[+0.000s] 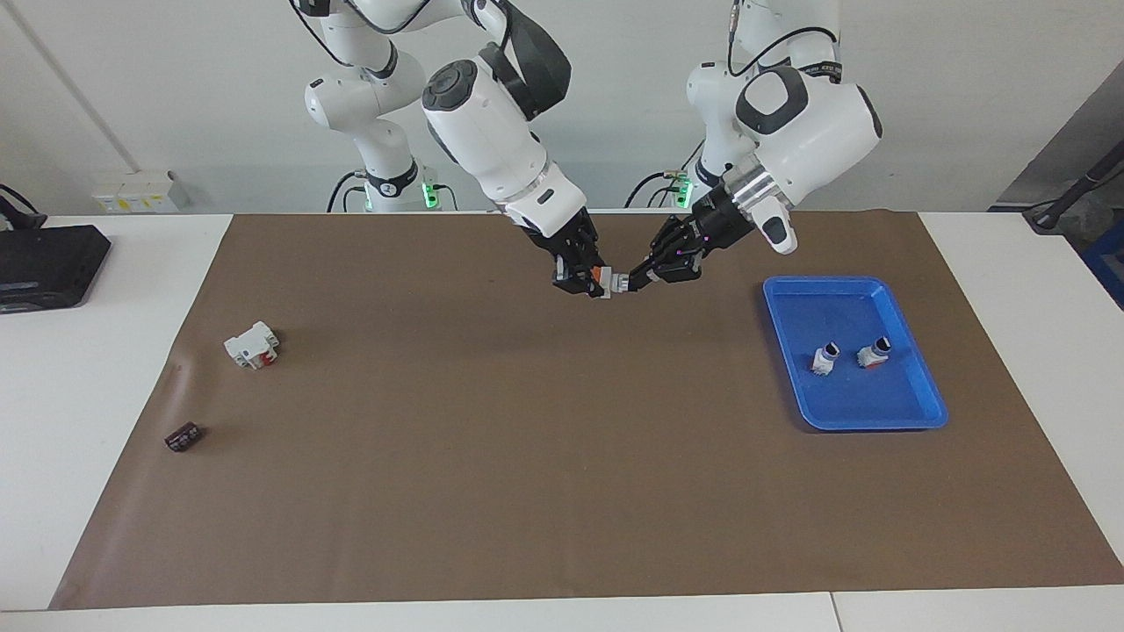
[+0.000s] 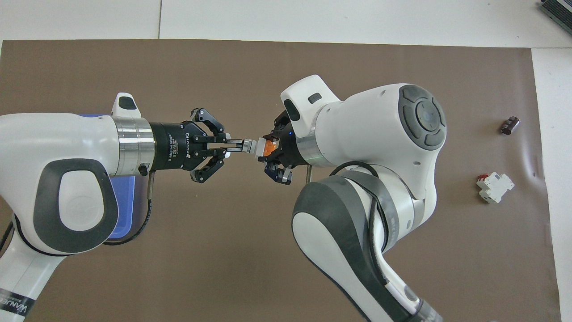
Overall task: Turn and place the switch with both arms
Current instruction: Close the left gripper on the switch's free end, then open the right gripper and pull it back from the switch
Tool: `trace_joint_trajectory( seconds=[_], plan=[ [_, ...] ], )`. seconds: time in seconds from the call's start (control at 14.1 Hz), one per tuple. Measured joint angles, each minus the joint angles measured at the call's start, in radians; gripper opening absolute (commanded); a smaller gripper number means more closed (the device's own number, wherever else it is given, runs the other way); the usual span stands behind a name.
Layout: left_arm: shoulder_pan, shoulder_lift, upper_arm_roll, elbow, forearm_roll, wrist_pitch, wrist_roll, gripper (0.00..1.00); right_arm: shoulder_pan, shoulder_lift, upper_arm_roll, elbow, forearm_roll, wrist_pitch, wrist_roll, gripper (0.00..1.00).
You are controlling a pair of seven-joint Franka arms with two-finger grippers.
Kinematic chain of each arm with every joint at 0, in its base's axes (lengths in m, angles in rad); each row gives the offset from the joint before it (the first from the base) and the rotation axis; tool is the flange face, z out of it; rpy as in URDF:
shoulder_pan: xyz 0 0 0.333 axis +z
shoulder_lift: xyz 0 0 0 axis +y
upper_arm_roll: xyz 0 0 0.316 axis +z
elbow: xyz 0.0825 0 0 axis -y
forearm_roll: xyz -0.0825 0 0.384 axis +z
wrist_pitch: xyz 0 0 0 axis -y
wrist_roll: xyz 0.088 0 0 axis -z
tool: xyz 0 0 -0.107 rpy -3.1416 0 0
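switch (image 2: 260, 148) apparently between left gripper (image 2: 236, 145), right gripper (image 2: 273, 157)

Left claw (image 2: 235, 145) body: partly legible white print, "Adaptive Gripper".

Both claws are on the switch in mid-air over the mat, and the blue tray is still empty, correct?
Not quite. The blue tray is not empty: the facing view shows two small switches already lying in it. The rest holds: the left claw and right claw both grip the switch in the air over the brown mat.
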Motion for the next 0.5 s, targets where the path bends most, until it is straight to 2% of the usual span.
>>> trace_joint_trajectory(
  seconds=[0.5],
  plan=[
    [0.000,-0.007,0.000,0.000,0.009,0.003,-0.001,0.00,0.000,-0.003,0.001,0.005,0.000,0.000,0.003,0.00]
  ],
)
